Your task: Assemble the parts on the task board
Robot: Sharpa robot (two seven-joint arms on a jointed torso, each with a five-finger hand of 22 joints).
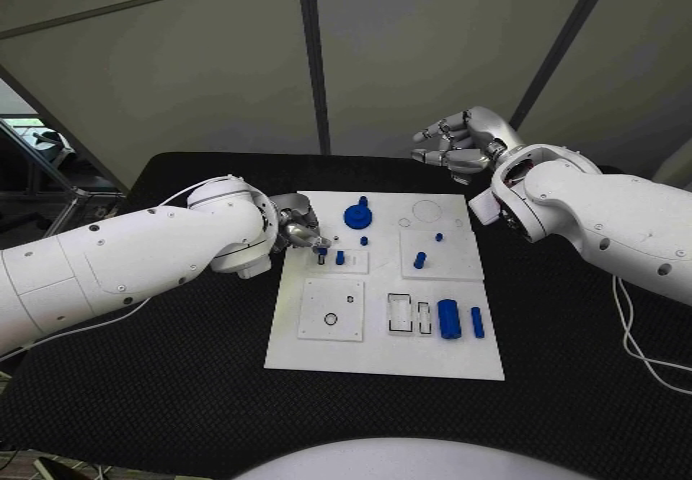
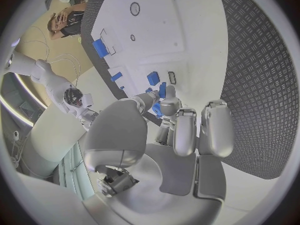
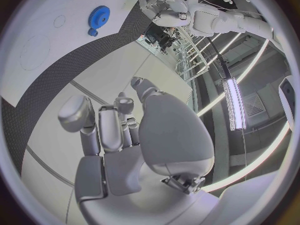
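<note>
left hand point(image 1: 299, 231) fingers pinching small blue peg point(image 1: 319, 253) over board point(image 1: 384, 350), right hand point(image 1: 459, 143) curled, empty, well off board

Black table point(image 1: 173, 400); white task board point(image 1: 382, 355) lies on it

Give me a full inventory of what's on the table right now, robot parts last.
Table: one, black, under everything.
Task board: one, white, middle of the table.
Gear: one, blue, far part of the board.
Large cylinder: one, blue, lying on the board's near right part.
Thin bar: one, blue, just right of the large cylinder.
Small pegs: several, blue, across the board's middle; exact count unclear.
Left robot hand: one, silver, at the board's left edge, fingertips on a small blue part.
Right robot hand: one, silver, fingers curled, holding nothing, raised beyond the board's far right corner.
</note>
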